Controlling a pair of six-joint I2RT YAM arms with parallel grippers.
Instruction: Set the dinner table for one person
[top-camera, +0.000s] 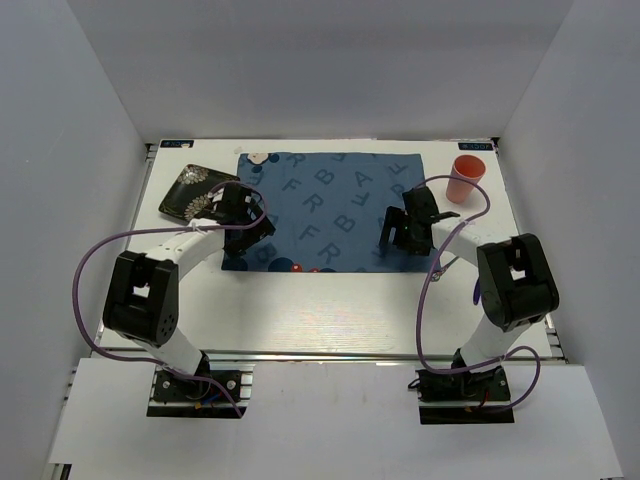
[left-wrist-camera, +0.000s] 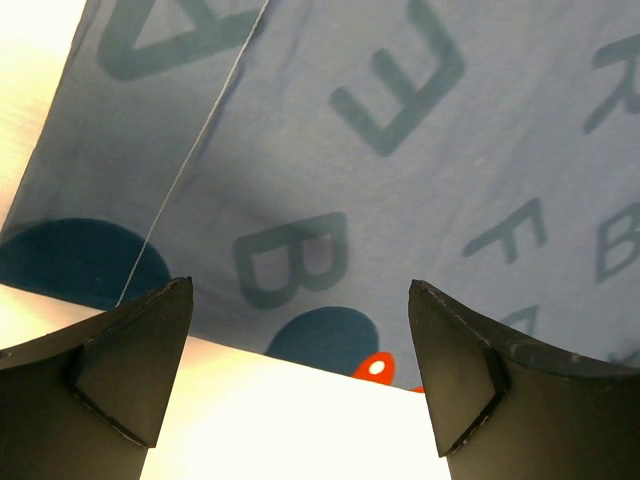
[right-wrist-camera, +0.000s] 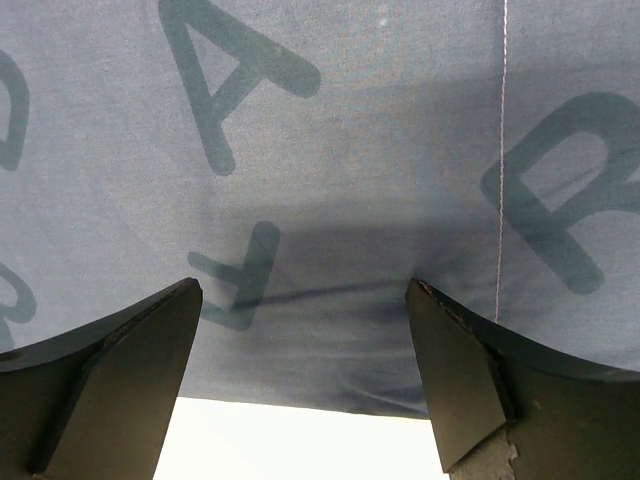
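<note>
The white dinner table (top-camera: 330, 310) carries a blue letter-printed cloth mat (top-camera: 330, 210) spread flat across its middle. A dark patterned plate (top-camera: 185, 190) lies at the far left, just off the mat's left edge. An orange cup (top-camera: 465, 178) stands upright just off the mat's far right corner. My left gripper (top-camera: 245, 238) hovers open over the mat's near left corner (left-wrist-camera: 300, 250), nothing between its fingers (left-wrist-camera: 130, 360). Over the mat's near right part (right-wrist-camera: 330, 200) my right gripper (top-camera: 400, 235) is open too, empty, with the mat's near hem just below its fingers (right-wrist-camera: 470, 390).
A metal rail (top-camera: 330, 355) runs along the table's near edge. White walls close in the left, back and right. Purple cables (top-camera: 95, 260) loop from both arms. Small red and dark blue printed shapes (left-wrist-camera: 375, 365) mark the mat's near edge.
</note>
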